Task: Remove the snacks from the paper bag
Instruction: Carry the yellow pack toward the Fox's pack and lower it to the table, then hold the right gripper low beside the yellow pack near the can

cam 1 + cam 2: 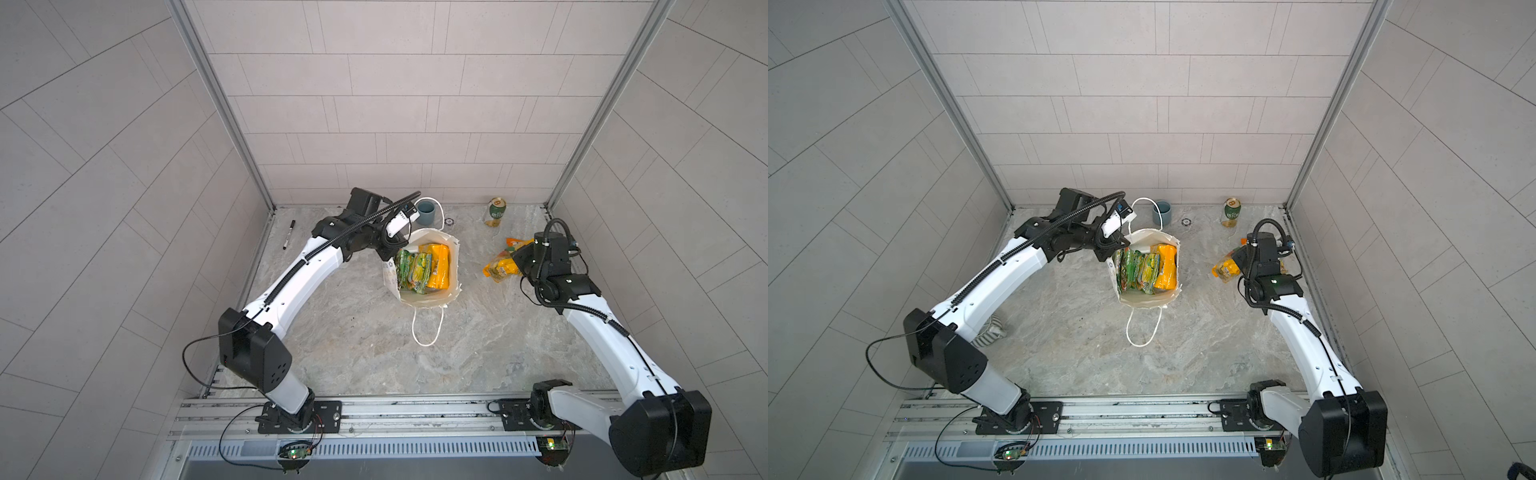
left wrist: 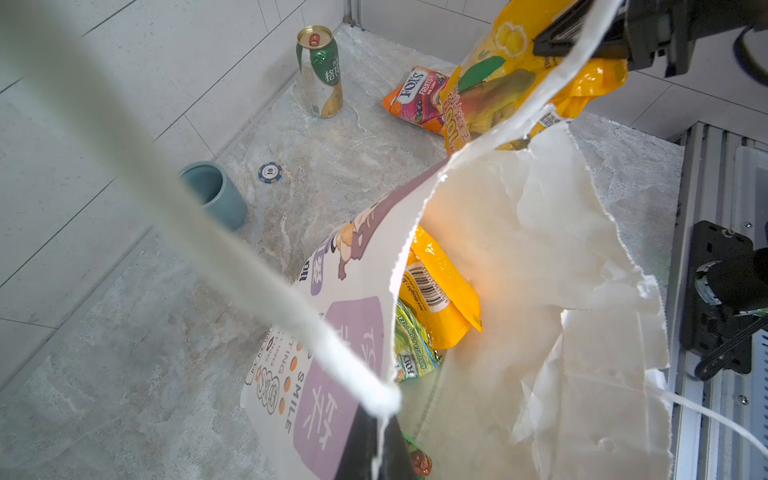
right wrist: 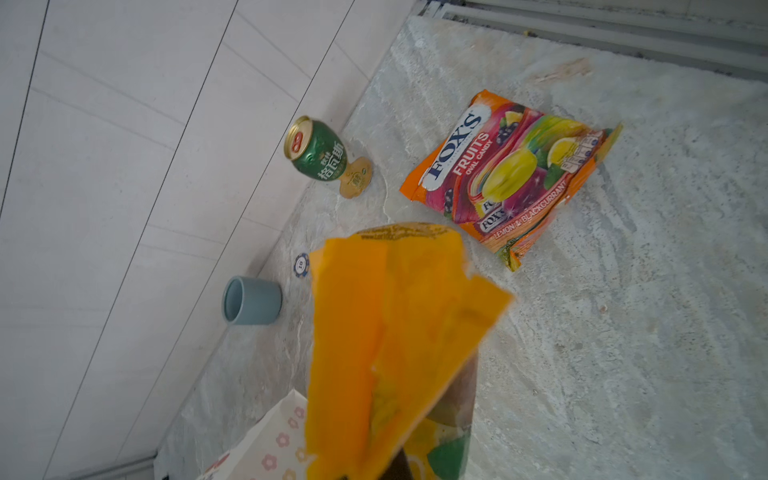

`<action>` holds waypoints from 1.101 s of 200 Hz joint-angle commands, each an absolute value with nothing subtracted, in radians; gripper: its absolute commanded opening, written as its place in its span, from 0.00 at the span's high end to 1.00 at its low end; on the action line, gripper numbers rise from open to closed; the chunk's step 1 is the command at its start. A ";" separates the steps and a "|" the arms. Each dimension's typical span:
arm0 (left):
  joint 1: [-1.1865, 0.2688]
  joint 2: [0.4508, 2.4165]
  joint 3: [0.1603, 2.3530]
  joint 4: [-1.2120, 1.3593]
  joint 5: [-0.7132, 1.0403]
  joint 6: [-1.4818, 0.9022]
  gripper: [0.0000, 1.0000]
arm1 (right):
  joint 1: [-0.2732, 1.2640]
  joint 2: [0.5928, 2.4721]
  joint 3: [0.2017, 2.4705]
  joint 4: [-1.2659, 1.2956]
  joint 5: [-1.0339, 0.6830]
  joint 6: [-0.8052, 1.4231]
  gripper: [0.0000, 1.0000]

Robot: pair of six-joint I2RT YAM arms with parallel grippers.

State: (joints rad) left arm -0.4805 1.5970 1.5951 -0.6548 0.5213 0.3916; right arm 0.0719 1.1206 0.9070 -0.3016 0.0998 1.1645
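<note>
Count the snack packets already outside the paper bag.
2. FOX'S Fruits packet lies on the tabletop near the drink can; yellow-orange packet hangs in the right end effector. Others may be hidden.

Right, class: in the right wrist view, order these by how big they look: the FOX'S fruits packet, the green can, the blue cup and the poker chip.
1. FOX'S fruits packet
2. green can
3. blue cup, somewhat smaller than the can
4. poker chip, clearly smallest
</note>
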 commanded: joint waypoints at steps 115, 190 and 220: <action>-0.497 1.565 1.618 -0.596 0.556 0.384 1.00 | 0.119 1.399 0.960 0.098 0.305 1.558 1.00; -0.497 1.559 1.614 -0.597 0.545 0.389 1.00 | 0.151 1.538 0.992 0.106 0.348 1.640 1.00; -0.498 1.560 1.614 -0.597 0.549 0.387 1.00 | 0.186 1.561 0.977 0.092 0.403 1.704 1.00</action>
State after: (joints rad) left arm -0.4812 1.5970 1.5951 -0.6449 0.5072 0.3893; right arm 0.1577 1.5642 0.9520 0.0338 0.3195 1.5967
